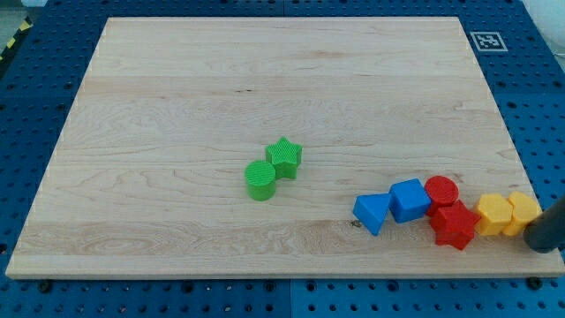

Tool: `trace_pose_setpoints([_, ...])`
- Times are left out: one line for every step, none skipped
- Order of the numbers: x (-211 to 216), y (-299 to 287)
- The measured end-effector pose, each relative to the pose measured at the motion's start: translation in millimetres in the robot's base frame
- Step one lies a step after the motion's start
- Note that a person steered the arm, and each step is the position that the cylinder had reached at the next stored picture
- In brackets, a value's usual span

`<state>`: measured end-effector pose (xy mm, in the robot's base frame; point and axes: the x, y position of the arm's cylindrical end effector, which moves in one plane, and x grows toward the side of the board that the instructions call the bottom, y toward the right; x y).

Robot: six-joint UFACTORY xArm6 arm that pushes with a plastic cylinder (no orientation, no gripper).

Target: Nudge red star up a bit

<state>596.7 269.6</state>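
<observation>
The red star [454, 226] lies near the board's lower right, touching the red cylinder [441, 190] above it and a yellow block [494, 214] on its right. My rod enters at the view's right edge, and its tip [540, 244] sits just right of the second yellow block [523, 210], below and to the right of the red star, about two block widths from it.
A blue cube [410, 200] and a blue triangular block [372, 213] lie left of the red pair. A green star [285, 157] and a green cylinder [260, 180] touch near the board's middle. The wooden board [177, 106] lies on a blue pegboard, with a marker tag [486, 40] at the top right.
</observation>
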Motion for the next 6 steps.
trace_pose_setpoints([-0.1,-6.7])
trace_pose_setpoints([6.5,-6.7])
trace_pose_setpoints([21.6,-9.2])
trace_pose_setpoints([20.8,-25.5])
trace_pose_setpoints([20.4,-29.4])
trace_pose_setpoints([21.5,-47.2])
